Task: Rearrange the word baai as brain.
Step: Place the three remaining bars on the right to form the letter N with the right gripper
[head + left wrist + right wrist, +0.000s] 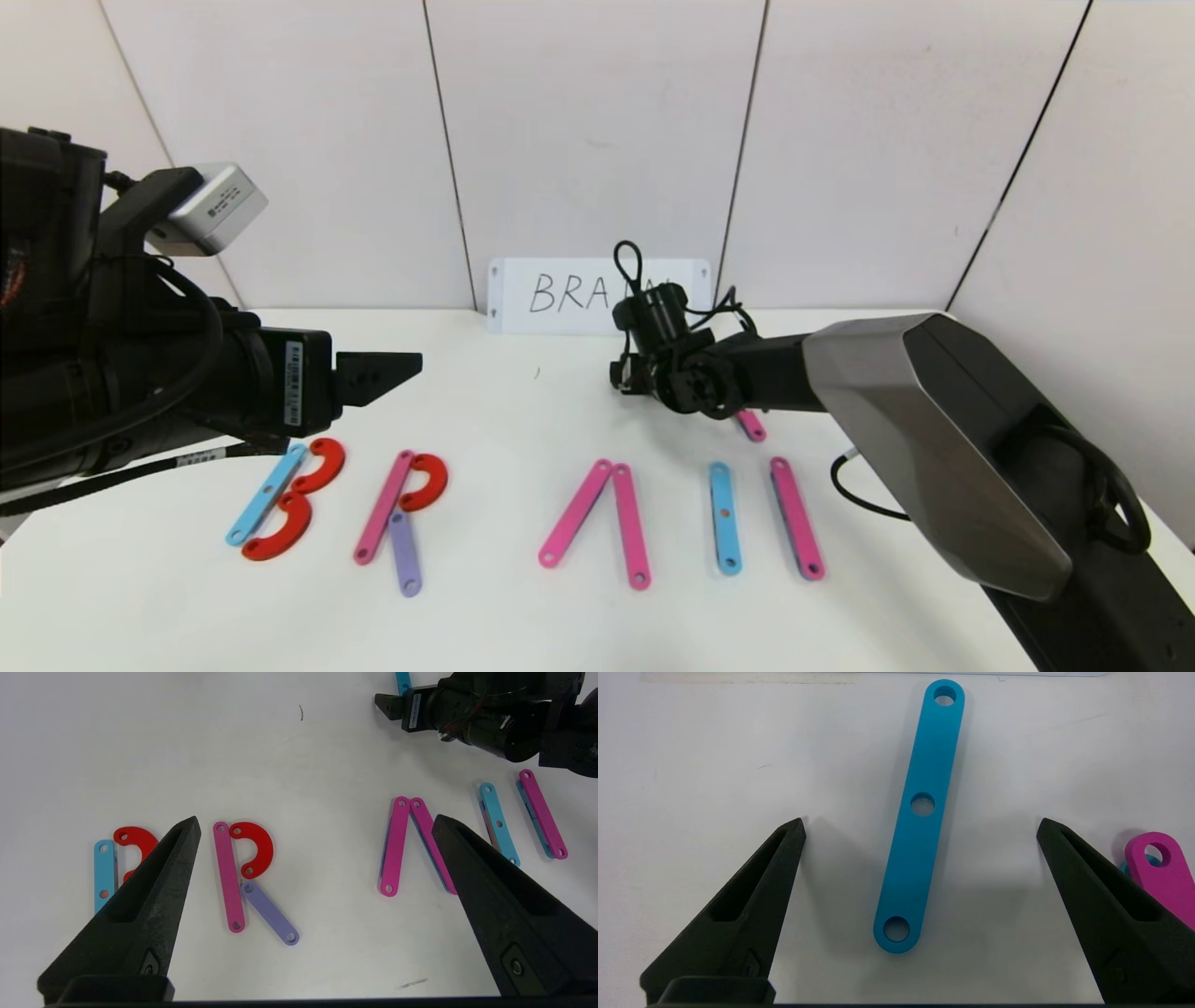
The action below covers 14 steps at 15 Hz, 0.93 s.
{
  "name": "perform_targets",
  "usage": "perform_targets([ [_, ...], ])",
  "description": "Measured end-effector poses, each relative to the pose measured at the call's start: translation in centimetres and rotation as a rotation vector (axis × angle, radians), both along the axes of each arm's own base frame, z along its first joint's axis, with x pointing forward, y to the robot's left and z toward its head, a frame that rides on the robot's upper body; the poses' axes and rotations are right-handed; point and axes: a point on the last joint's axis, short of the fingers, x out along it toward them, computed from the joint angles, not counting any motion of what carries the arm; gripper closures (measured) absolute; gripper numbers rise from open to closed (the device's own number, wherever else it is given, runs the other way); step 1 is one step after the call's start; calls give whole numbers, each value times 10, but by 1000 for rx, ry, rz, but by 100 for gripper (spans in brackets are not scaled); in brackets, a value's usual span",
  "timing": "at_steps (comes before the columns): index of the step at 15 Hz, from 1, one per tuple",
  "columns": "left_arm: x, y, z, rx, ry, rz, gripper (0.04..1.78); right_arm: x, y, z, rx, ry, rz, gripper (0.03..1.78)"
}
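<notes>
White tabletop fills the scene, backed by pale wall panels. In the right wrist view the right gripper [920, 823] hangs low with its black jaws spread wide and nothing between them but a flat blue plastic strip with three holes [917, 826], lying loose on the table in the centre of the frame. At that frame's right edge shows the end of a flat pink plastic strip [1164, 872], just beside one finger. In the head view the left gripper [387, 369], also wide and holding nothing, hovers at middle left above the letter row [523, 513] of blue, pink and purple strips and red C-shaped curves that crosses the lower half of the frame. A white handwritten card [560, 294] leans against the wall at upper centre.
</notes>
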Motion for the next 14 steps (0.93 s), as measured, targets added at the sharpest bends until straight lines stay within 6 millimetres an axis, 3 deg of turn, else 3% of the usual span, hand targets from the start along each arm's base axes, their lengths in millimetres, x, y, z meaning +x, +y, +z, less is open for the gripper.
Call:
perform_targets([
  [14, 0, 0, -2, 16, 3, -6, 9, 1, 0, 4, 0, -19, -6, 8],
])
